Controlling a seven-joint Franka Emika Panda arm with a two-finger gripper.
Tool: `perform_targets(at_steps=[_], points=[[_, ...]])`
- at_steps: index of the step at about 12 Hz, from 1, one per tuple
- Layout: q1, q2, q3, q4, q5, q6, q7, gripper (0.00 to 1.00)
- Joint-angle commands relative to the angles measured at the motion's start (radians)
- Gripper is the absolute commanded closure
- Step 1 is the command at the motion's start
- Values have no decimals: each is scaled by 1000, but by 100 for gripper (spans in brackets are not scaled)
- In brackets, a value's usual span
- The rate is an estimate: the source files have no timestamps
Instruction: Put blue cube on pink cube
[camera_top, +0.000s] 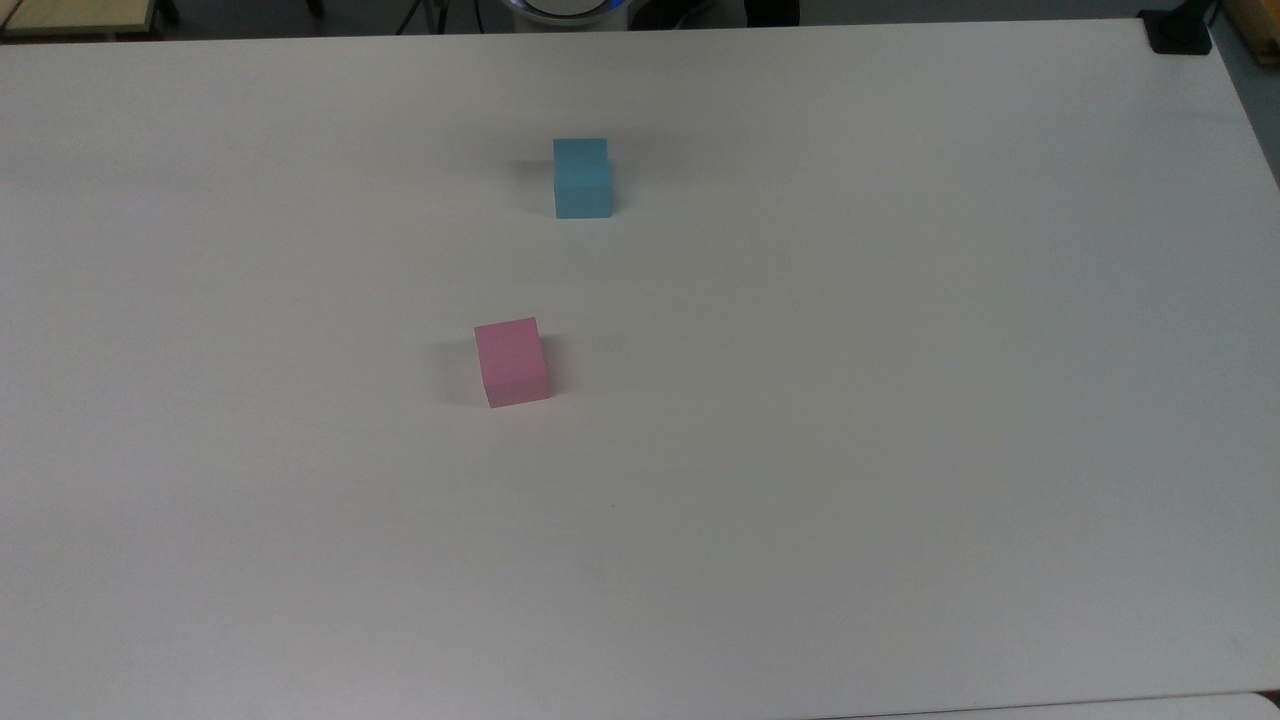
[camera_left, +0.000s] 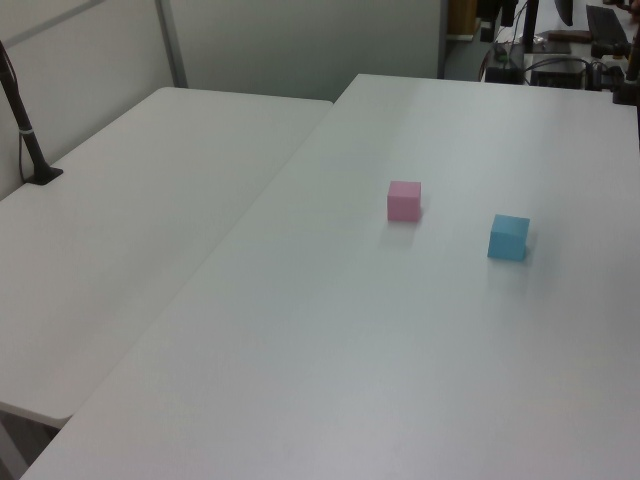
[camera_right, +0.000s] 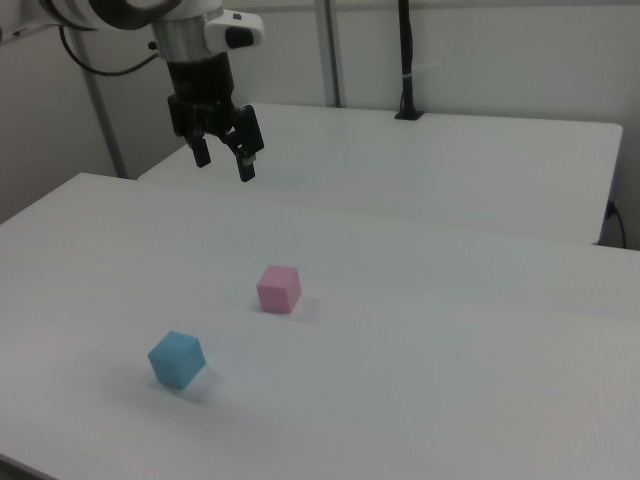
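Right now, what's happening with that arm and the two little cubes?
Gripper open, high above the table. Blue cube and pink cube apart, untouched. Nothing between them.

No text, label or number can be read anywhere.

White-and-black arm (camera_right: 120, 12) — grey wrist, black two-fingered claw (camera_right: 223, 161), black cable.
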Motion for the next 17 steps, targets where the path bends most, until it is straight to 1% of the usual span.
perform_targets(at_steps=[1, 10, 13, 17], points=[[4, -18, -5, -11, 20, 11, 1, 0], [-7, -20, -8, -11, 21, 18, 0, 0], [-12, -23, -8, -11, 23, 12, -26, 0], [-12, -24, -8, -13, 23, 8, -28, 0]])
